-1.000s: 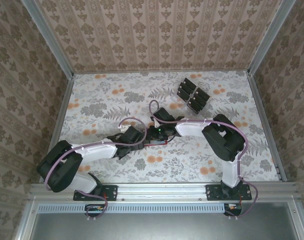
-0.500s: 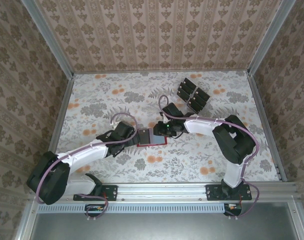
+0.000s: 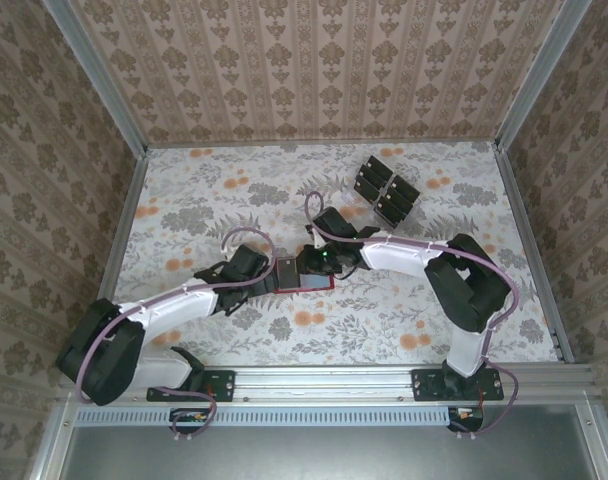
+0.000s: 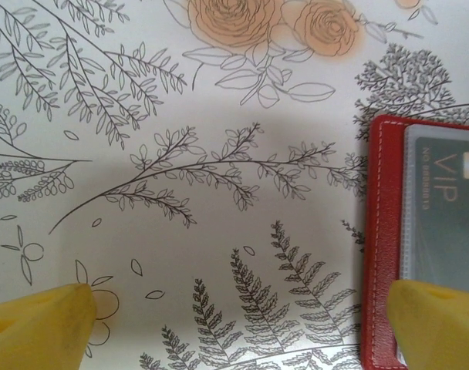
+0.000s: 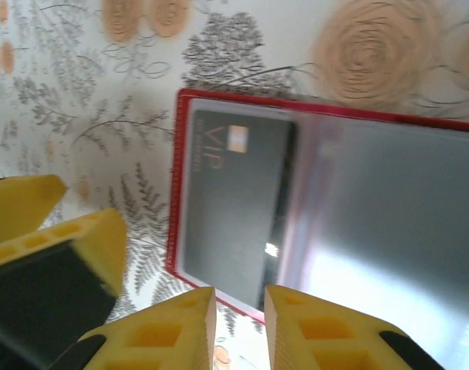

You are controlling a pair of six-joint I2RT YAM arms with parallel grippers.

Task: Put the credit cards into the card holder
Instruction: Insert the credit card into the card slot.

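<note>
The red card holder (image 3: 319, 285) lies open on the flowered table between both grippers. One dark credit card marked VIP (image 5: 231, 200) sits under the clear sleeve of its left half (image 4: 443, 208). The right half's sleeve (image 5: 389, 216) looks pale and glary. My left gripper (image 3: 269, 277) is wide open (image 4: 238, 324), low over the table, and its right fingertip (image 4: 439, 316) overlaps the holder's red left edge (image 4: 381, 231). My right gripper (image 3: 306, 262) hovers over the holder's far edge, jaws a narrow gap apart with nothing between them.
More dark credit cards stand in a rack (image 3: 384, 190) at the back right of the table. Patterned walls close in the table at the back and both sides. The left gripper's yellow fingers (image 5: 80, 247) sit close beside the right gripper.
The left arm drew back to the left, uncovering the holder. The right gripper rose slightly over the holder and its jaws narrowed. The left gripper stayed wide open.
</note>
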